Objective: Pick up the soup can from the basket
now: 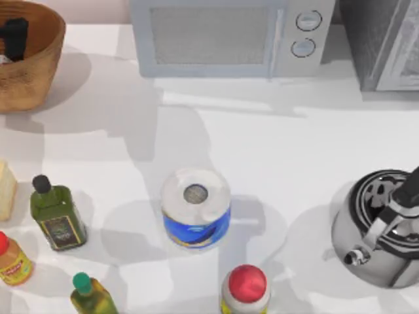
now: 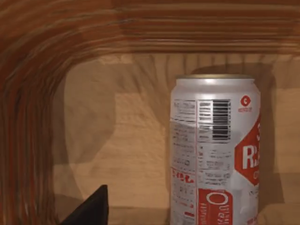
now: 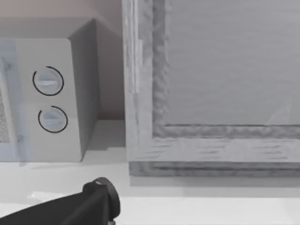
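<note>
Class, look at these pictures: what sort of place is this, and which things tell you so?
Probably a kitchen counter, rendered in simulation: a microwave at the back, a kettle on the right, oil bottles on the left.

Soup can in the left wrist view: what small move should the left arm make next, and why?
Probably ease the left gripper sideways until the soup can is centred, then close in. The can lies on its side inside the basket, off to one side of the wrist picture, and one dark fingertip sits apart from it, so nothing grips it yet. The right arm stays parked near the kettle.
</note>
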Controlling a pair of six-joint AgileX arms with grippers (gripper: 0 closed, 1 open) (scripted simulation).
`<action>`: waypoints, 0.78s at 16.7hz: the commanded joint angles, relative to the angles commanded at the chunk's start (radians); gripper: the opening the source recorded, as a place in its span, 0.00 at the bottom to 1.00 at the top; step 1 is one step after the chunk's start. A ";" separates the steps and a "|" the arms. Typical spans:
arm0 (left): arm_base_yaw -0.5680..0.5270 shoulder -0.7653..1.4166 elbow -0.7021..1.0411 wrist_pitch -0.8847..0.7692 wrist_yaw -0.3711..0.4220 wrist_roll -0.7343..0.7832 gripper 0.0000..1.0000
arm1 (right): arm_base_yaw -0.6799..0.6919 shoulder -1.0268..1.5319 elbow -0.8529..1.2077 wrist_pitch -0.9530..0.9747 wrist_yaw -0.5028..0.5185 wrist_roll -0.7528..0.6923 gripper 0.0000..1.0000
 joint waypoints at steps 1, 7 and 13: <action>0.003 0.014 0.017 -0.012 0.000 0.005 1.00 | 0.000 0.000 0.000 0.000 0.000 0.000 1.00; 0.006 0.029 0.036 -0.024 0.000 0.012 1.00 | 0.000 0.000 0.000 0.000 0.000 0.000 1.00; -0.003 0.102 0.024 0.062 -0.001 0.003 1.00 | 0.000 0.000 0.000 0.000 0.000 0.000 1.00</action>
